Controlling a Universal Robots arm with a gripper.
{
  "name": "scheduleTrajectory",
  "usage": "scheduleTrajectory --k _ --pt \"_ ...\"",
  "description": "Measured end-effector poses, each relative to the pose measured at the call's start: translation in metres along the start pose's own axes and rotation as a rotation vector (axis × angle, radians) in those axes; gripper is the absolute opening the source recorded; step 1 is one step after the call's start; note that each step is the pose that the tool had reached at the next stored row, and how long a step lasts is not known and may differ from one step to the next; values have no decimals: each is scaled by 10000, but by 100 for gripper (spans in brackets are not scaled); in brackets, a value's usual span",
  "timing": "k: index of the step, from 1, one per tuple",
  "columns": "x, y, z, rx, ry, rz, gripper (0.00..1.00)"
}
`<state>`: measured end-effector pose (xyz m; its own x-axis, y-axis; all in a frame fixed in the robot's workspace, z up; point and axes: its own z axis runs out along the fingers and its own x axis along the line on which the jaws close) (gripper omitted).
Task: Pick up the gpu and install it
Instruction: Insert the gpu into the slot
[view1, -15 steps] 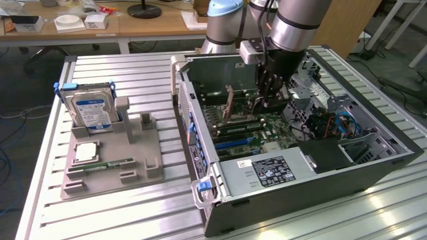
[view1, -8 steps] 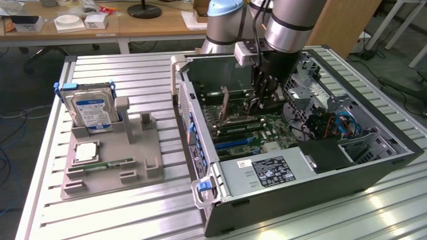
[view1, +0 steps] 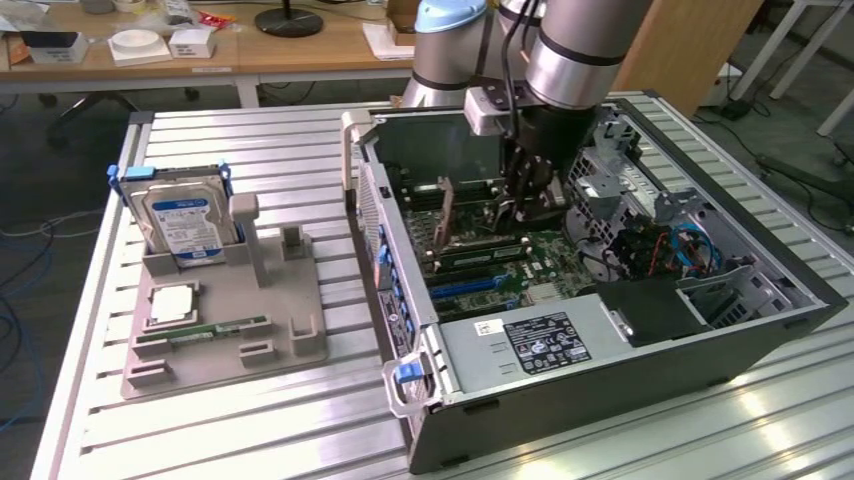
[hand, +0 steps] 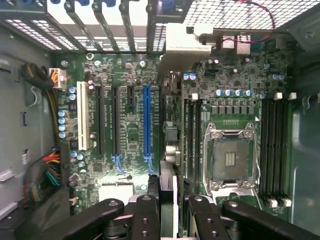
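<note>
My gripper (view1: 523, 205) is down inside the open computer case (view1: 747, 330), above the motherboard (hand: 130, 140). The gripper (hand: 171, 210) is shut on the gpu (hand: 170, 145), a thin dark card seen edge-on between the black fingers (hand: 146, 212). Its silvery end bracket (hand: 184, 42) points toward the case's slotted rear wall. The card hangs just beside the long blue expansion slot (hand: 146, 120) and between that slot and the black memory slots; whether its edge touches the board I cannot tell.
An empty CPU socket (hand: 231, 160) lies beside the card. Outside the case, a grey fixture (view1: 227, 345) holds a hard drive (view1: 187, 225) with a blue-white label and a green memory stick (view1: 220, 328). The power supply (view1: 534, 342) and a drive cage (view1: 641, 200) crowd the case.
</note>
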<state>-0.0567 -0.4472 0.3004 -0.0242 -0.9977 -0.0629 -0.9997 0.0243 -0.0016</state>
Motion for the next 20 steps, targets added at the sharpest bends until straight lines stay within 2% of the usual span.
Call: scheduleTrajectory --k 7,13,20 --pt "92 8 0 1 -2 10 27" --pt "97 116 23 2 1 35 27" --pt "154 120 38 5 -2 58 27"
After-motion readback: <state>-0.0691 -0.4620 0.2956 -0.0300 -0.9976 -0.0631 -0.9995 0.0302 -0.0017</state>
